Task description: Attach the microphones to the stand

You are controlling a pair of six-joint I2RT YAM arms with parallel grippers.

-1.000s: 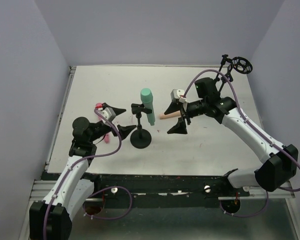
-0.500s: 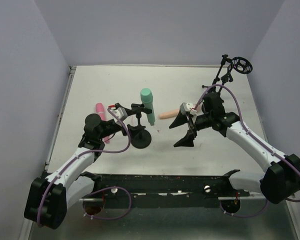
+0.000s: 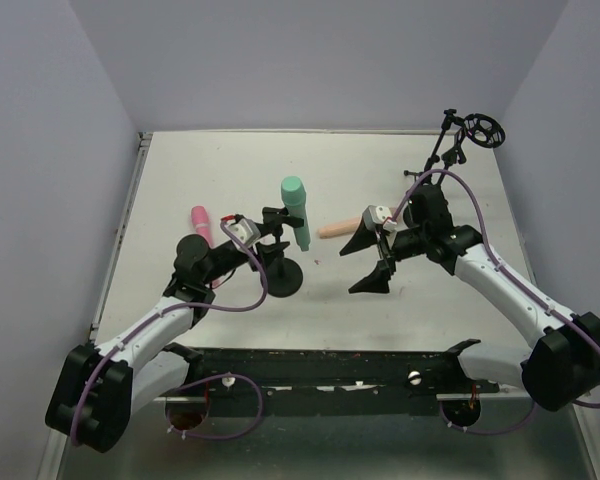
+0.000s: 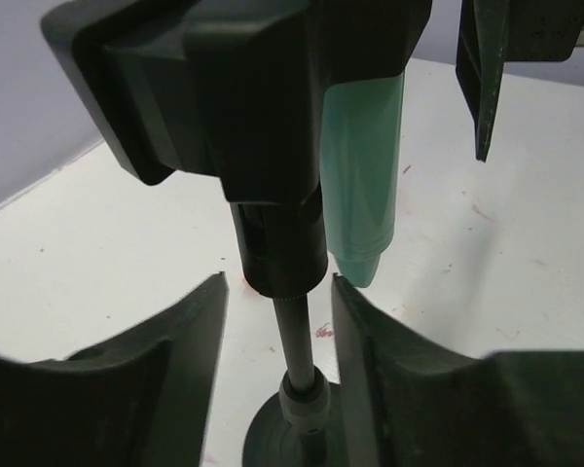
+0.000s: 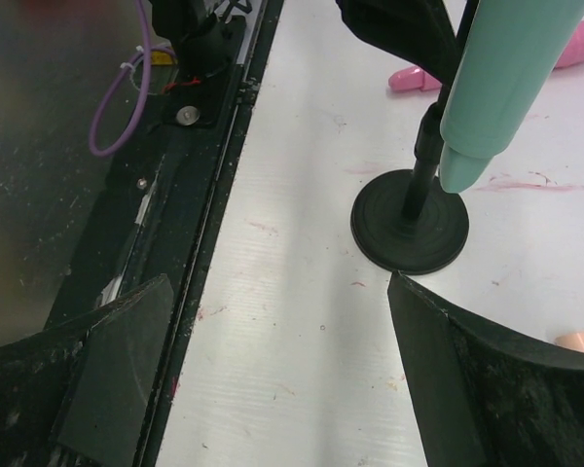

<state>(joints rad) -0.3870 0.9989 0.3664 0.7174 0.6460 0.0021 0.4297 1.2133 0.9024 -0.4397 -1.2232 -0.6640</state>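
Looking now, I see one job done: the teal-green microphone (image 3: 296, 212) sits up on the stand (image 3: 281, 278). The pink microphone (image 3: 200, 222) and the peach-tan microphone (image 3: 335, 230) lie on the table (image 3: 430, 300), so two are left. The left end effector (image 4: 277, 311) is open a little around the stand, not squeezing it, and the right end effector (image 3: 352, 268) gapes wide, holding nothing.
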